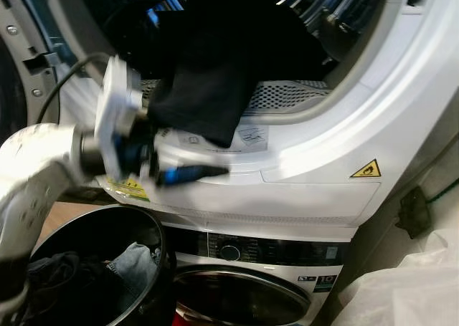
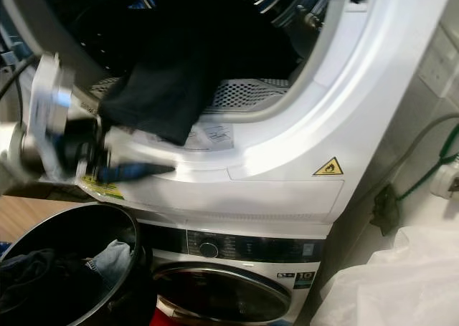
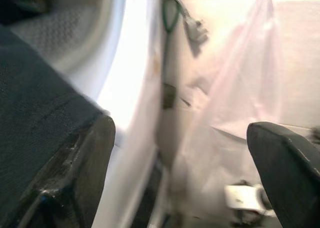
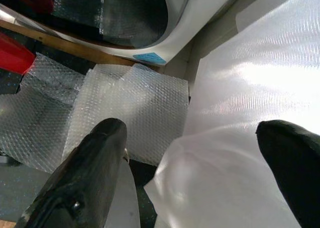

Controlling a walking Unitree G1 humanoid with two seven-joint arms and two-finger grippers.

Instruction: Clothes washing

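A home laundry corner, by the look of it: a dryer (image 1: 315,175) stacked on a washing machine (image 1: 258,276), a black laundry basket (image 1: 100,269) alongside.

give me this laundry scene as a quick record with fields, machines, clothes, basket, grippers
machines: open upper drum stacked on a front loader with its door shut
clothes: black garment draped over the drum's lip
basket: black basket at lower left, holding dark clothes and jeans
left gripper: open, at the drum's lip just under the garment
right gripper: open, low over white plastic sheet
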